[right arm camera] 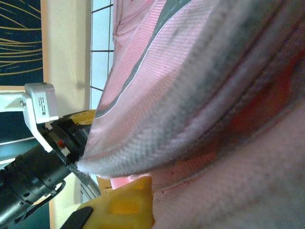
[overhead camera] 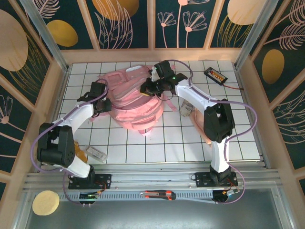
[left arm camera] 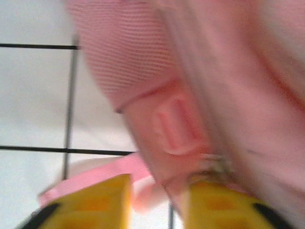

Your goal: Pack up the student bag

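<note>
The student bag (overhead camera: 136,107) is a large pink backpack lying in the middle of the tiled table. My left gripper (overhead camera: 98,99) is at the bag's left side. In the left wrist view its yellow fingers (left arm camera: 95,202) stand apart, the left gripper (left arm camera: 160,193) open, with a loose pink strap (left arm camera: 100,174) and bag fabric (left arm camera: 157,119) in the gap. My right gripper (overhead camera: 149,87) sits on top of the bag around its middle. In the right wrist view one yellow finger (right arm camera: 124,202) presses against the bag's fabric (right arm camera: 200,86), which hides the other finger.
A black and orange device (overhead camera: 215,75) with a red wire lies at the back right. A clear item (overhead camera: 187,109) lies beside the right arm. A clear piece (overhead camera: 97,153) and an orange piece (overhead camera: 82,152) lie at the near left. A red-black tool (overhead camera: 159,194) rests on the front rail.
</note>
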Motion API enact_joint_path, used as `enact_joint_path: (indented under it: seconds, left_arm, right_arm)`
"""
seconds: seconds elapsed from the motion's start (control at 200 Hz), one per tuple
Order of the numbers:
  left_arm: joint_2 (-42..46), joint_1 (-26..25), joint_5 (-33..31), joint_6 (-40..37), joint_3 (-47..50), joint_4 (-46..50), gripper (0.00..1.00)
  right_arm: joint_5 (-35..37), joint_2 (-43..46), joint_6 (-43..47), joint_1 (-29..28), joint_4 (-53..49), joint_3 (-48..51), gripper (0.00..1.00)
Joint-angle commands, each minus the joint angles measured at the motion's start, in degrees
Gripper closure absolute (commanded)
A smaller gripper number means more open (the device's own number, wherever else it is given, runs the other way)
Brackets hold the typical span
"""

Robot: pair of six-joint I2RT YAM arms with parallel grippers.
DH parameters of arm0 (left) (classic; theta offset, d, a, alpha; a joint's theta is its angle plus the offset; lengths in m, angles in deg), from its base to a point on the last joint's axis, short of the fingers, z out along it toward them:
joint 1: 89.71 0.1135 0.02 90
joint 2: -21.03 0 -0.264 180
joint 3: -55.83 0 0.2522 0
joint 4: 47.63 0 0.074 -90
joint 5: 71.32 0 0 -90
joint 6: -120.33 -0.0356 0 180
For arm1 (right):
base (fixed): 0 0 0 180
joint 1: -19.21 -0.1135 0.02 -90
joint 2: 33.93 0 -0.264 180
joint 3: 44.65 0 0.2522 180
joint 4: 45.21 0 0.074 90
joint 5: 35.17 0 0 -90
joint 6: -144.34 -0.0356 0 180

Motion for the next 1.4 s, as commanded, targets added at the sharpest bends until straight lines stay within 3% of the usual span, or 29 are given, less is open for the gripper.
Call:
enact_joint_path:
  seconds: [0.0,0.1,0.265,0.365,0.51,0.696,0.921,1.081,1.266,1.396]
  left_arm:
    - [4.8,4.2,-8.2,0.2,1.5,-1.4,0.39]
    - [13.7,4.1,-3.8,-0.4,1.6,-2.6,0.02]
    - [20.1,3.6,12.0,-5.6,-1.3,-3.2,0.01]
    - [19.8,-0.8,14.3,-11.3,-3.0,-1.7,0.01]
    - [16.6,-10.7,9.4,-17.5,-6.2,2.0,0.01]
    - [14.3,-17.4,5.4,-17.9,-8.5,2.1,0.01]
    - [10.0,-24.8,-4.3,-18.4,-10.0,1.1,0.01]
    - [6.1,-26.3,-9.5,-18.2,-11.9,1.0,0.01]
    - [0.9,-26.3,-21.7,-15.2,-15.6,2.7,0.01]
    - [-0.4,-26.3,-24.2,-14.3,-16.7,2.0,0.04]
  right_arm:
    - [-2.9,1.4,-0.5,2.2,0.6,-3.1,1.0]
    - [-3.6,1.4,-3.3,2.2,3.9,-3.0,1.0]
    - [-4.8,1.3,-7.5,2.2,8.5,-3.0,1.0]
    - [-5.4,1.3,-9.2,2.2,10.4,-3.0,1.0]
    - [-5.2,1.7,-10.4,2.2,12.1,-3.1,1.0]
    - [-5.1,2.1,-12.3,2.2,13.6,-2.9,1.0]
    - [-5.8,2.0,-15.2,2.1,15.2,-3.9,1.0]
    - [-7.3,1.7,-16.8,2.2,14.2,-5.0,1.0]
    - [-8.4,1.9,-18.0,2.1,14.5,-4.4,1.0]
    - [-9.0,2.1,-18.8,2.1,14.7,-3.6,1.0]
